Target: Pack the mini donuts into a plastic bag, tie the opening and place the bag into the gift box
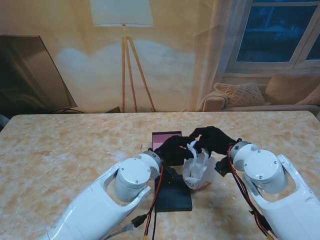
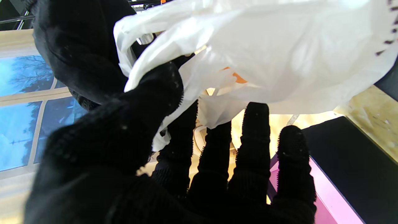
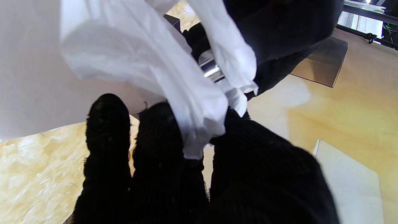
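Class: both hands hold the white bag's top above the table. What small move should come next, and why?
Probably cross the two handles to start the knot: the left hand and right hand each pinch a strip of the bag, its top looks untied, and the box waits behind.

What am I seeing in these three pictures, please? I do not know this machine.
It is a robot with two white arms ending in black-gloved, five-finger hands. The wide picture is taken from a stand above its shoulders, looking down at a marble-pattern table. The other two come from cameras on the wrists and appear tilted. Between them, the left hand and the right hand each pinch the top of a white plastic bag. Something orange shows faintly through the bag in the left wrist view. Under it lie a black box lid and a box with a pink inside.
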Available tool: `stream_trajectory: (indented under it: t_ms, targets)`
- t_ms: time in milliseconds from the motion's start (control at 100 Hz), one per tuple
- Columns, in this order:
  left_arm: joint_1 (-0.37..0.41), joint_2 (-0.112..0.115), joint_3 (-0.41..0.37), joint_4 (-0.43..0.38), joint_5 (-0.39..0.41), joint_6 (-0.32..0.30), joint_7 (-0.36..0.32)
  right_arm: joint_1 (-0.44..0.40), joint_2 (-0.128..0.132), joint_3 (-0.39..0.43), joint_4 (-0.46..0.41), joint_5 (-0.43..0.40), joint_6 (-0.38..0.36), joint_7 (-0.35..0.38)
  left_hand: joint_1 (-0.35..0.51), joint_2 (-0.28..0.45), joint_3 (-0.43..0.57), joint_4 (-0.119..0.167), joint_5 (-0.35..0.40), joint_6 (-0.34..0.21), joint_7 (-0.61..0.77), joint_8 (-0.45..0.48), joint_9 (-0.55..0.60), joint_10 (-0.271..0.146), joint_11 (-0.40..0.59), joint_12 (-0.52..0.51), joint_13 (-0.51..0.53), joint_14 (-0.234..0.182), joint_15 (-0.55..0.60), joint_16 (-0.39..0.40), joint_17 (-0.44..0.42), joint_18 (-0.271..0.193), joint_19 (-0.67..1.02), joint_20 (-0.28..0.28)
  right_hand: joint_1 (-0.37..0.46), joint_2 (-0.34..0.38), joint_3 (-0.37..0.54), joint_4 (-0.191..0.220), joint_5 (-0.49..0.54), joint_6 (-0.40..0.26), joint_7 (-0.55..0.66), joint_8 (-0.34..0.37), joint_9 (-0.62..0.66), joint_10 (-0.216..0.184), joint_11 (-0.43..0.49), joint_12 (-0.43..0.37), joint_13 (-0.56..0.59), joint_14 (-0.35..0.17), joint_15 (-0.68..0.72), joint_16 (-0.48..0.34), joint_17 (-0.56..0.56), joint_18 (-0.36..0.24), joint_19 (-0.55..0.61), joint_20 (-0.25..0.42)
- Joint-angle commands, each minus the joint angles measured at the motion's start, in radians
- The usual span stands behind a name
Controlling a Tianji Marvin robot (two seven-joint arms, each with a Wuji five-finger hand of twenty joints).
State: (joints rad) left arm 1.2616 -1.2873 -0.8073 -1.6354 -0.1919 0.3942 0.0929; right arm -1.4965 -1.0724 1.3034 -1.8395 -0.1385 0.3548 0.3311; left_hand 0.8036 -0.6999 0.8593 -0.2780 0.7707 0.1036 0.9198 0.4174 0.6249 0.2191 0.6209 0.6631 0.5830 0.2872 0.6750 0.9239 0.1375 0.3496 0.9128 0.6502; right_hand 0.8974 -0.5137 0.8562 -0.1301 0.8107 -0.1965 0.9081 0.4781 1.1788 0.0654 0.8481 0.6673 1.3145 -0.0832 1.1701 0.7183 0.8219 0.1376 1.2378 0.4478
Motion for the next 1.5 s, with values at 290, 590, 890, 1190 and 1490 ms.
stream_trajectory:
  t_ms: [290,590,890,1190,1490]
  targets:
    - [0.002,0.0,-0.02,-0.008,-0.009,0.001,-0.032,-0.023,-0.008,0.013,-0.018,0.009,0.012,0.022,0.109,0.134,-0.159,0.047,0.01,-0.053,0.086,-0.002,0.015,-0.013,0.016,0.012,0.01,0.006,0.034,0.021,-0.014,-0.003,0.014,0.025,-0.091,0.01,-0.11,-0.071,0.025,0.129,0.097,0.032,0.031,-0.073,0.059,0.006,0.01,-0.042,-0.023,-0.033,-0.04,0.003,0.02,-0.001]
    - [-0.001,0.025,-0.033,-0.004,-0.037,-0.032,-0.11,-0.039,-0.002,0.035,-0.032,0.018,0.009,0.043,0.185,0.241,-0.243,0.099,-0.055,0.047,0.051,0.196,-0.042,0.022,-0.057,-0.027,-0.05,0.022,-0.037,-0.02,-0.04,0.001,-0.021,0.026,-0.086,0.046,-0.155,-0.066,-0.026,0.092,0.076,0.073,-0.048,-0.058,0.049,0.029,-0.041,0.003,-0.069,-0.034,-0.13,0.034,0.008,0.017]
    - [-0.001,0.036,-0.043,-0.004,-0.049,-0.045,-0.144,-0.067,0.005,0.075,-0.05,0.015,-0.019,0.066,0.179,0.258,-0.223,0.117,-0.076,0.093,0.045,0.282,-0.063,0.041,-0.086,-0.042,-0.073,0.031,-0.059,-0.031,-0.049,0.004,-0.032,0.03,-0.114,0.082,-0.232,-0.05,-0.108,0.108,0.005,0.1,-0.153,-0.021,-0.027,0.047,-0.158,0.047,-0.134,-0.021,-0.225,0.072,-0.039,0.042]
    - [0.002,0.036,-0.048,-0.008,-0.056,-0.038,-0.144,-0.104,0.005,0.117,-0.065,0.028,-0.075,0.069,0.177,0.267,-0.214,0.122,-0.088,0.099,0.037,0.322,-0.072,0.043,-0.093,-0.045,-0.079,0.032,-0.062,-0.033,-0.05,0.003,-0.034,0.035,-0.193,0.173,-0.344,-0.025,-0.19,0.149,-0.141,0.129,-0.252,0.013,-0.095,0.047,-0.252,0.077,-0.175,-0.009,-0.281,0.1,-0.05,0.089]
    - [0.0,0.037,-0.048,-0.006,-0.058,-0.04,-0.151,-0.147,0.0,0.159,-0.087,0.022,-0.119,0.04,0.182,0.269,-0.216,0.123,-0.09,0.104,0.033,0.339,-0.077,0.046,-0.098,-0.049,-0.082,0.031,-0.064,-0.035,-0.051,0.002,-0.036,0.038,-0.2,0.4,-0.626,0.064,-0.162,0.197,-0.403,0.293,-0.293,0.033,-0.091,0.101,-0.284,0.089,-0.135,0.02,-0.305,0.121,-0.038,0.135]
